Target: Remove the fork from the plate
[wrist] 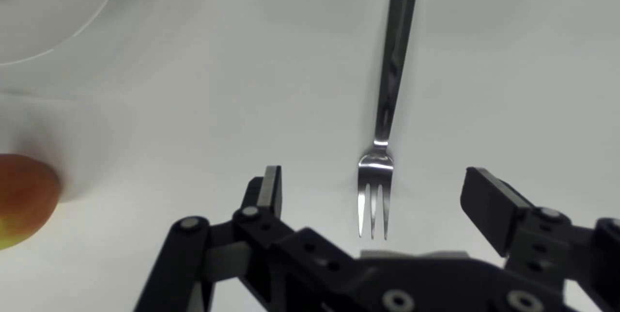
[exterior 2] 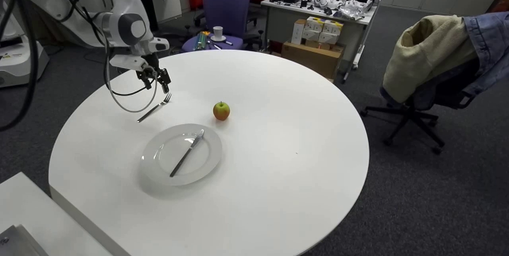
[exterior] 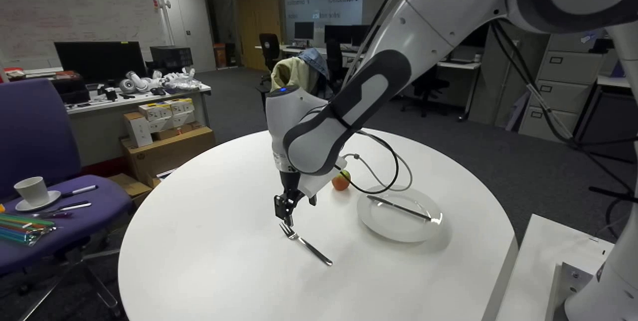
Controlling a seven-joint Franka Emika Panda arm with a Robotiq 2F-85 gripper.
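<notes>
The fork lies flat on the white table, off the plate; it shows in both exterior views (exterior: 312,249) (exterior 2: 150,113) and in the wrist view (wrist: 393,60). The white plate (exterior: 391,229) (exterior 2: 157,158) stands apart from it and shows partly in the wrist view (wrist: 68,16). A knife (exterior: 398,207) (exterior 2: 186,156) lies across the plate. My gripper (exterior: 301,212) (exterior 2: 156,87) is open and empty just above the fork's tine end. In the wrist view the fork's head lies between the two spread fingers (wrist: 373,176), nearer the left one, with no contact seen.
A red-yellow apple (exterior: 341,181) (exterior 2: 221,111) stands on the round table (exterior: 214,241) near the plate; it also shows in the wrist view (wrist: 24,200). Loose arm cables (exterior: 394,161) hang near the table behind the gripper. A purple chair (exterior: 94,196) holds a white cup (exterior: 33,191) and saucer.
</notes>
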